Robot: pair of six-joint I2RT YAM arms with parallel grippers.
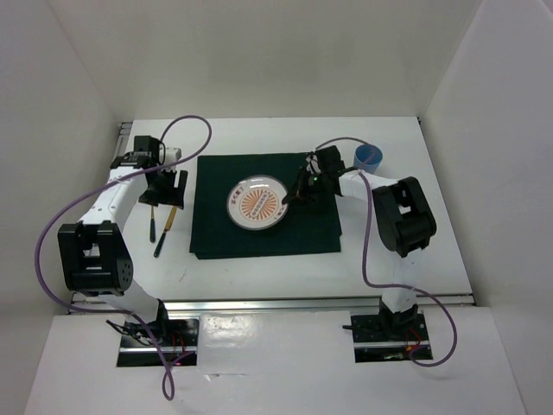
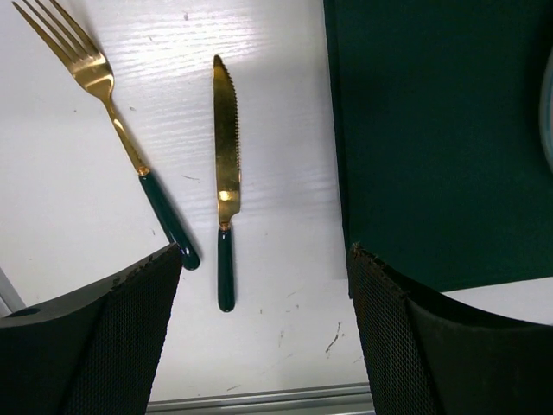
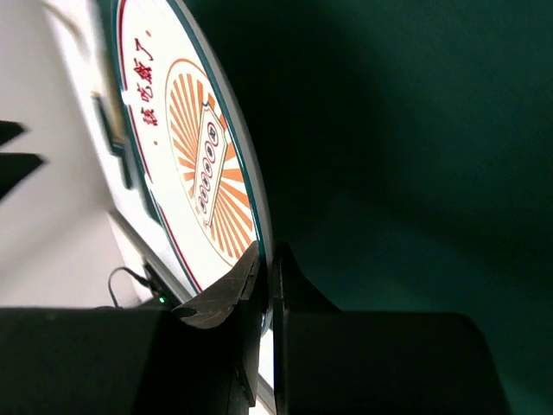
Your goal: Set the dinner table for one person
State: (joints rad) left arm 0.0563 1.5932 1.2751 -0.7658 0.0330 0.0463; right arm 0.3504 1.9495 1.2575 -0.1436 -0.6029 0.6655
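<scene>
A round white plate with an orange sunburst print sits on the dark green placemat in the middle of the dinner table. My right gripper is shut on the plate's right rim. In the right wrist view its fingers pinch the plate edge above the placemat. My left gripper hangs open over the table left of the mat, holding nothing. Beyond its fingers lie a gold fork and a gold knife, both with dark green handles.
A blue cup stands at the back right of the table, behind the right arm. The fork and knife lie side by side left of the mat. A silver rail runs along the near edge. White walls enclose the table.
</scene>
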